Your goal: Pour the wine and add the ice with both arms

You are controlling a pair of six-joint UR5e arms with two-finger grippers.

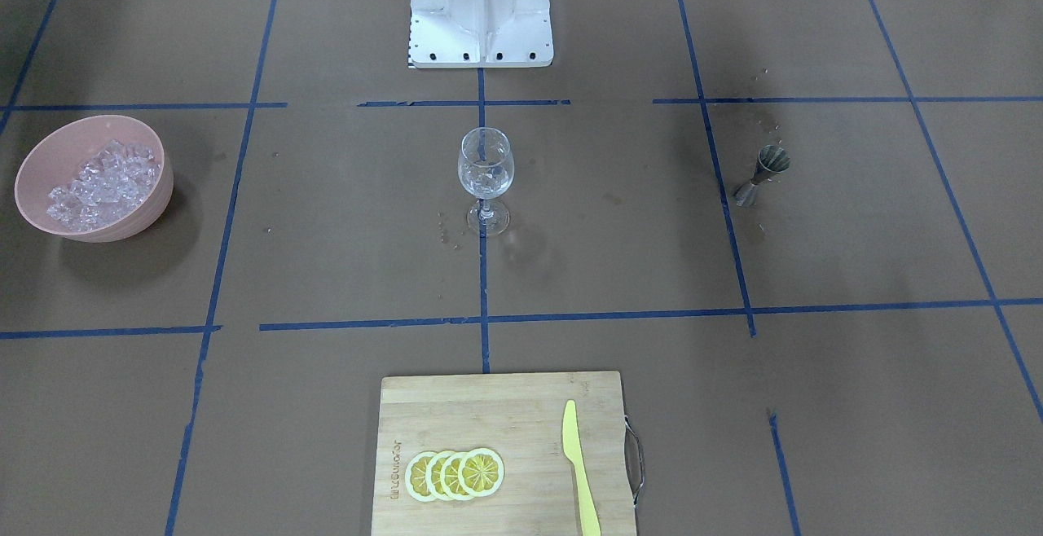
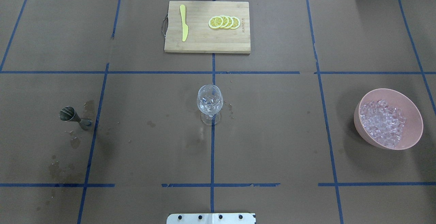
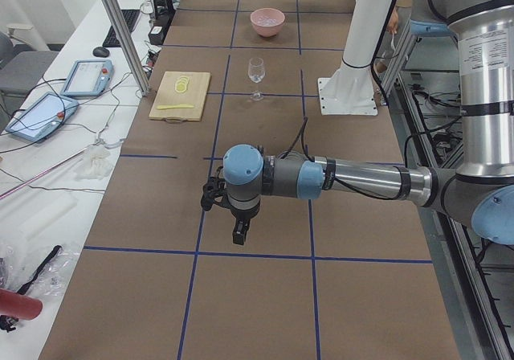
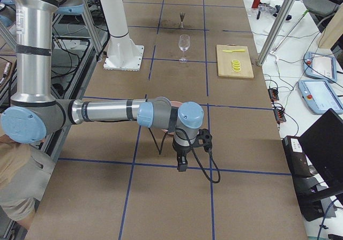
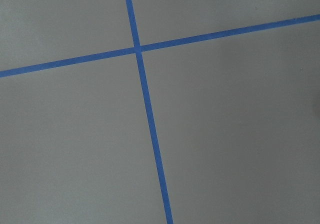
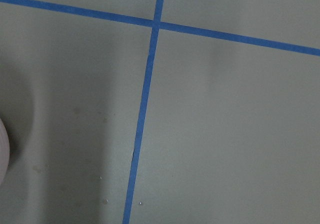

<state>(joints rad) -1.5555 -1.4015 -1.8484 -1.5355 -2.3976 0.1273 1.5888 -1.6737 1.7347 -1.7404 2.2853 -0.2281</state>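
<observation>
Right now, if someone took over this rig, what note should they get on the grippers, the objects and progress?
Left gripper: over bare table at the robot's left end. It shows only from the side, so open or shut cannot be told.
Right gripper: over the table at the right end, likewise cannot be told.
Ice: heaped in the pink bowl on the robot's right.
Wine glass: upright at centre, no coloured wine visible.
Jigger: on the robot's left, among wet stains.
Done: nothing evident.
Left: pour the wine, add ice.
</observation>
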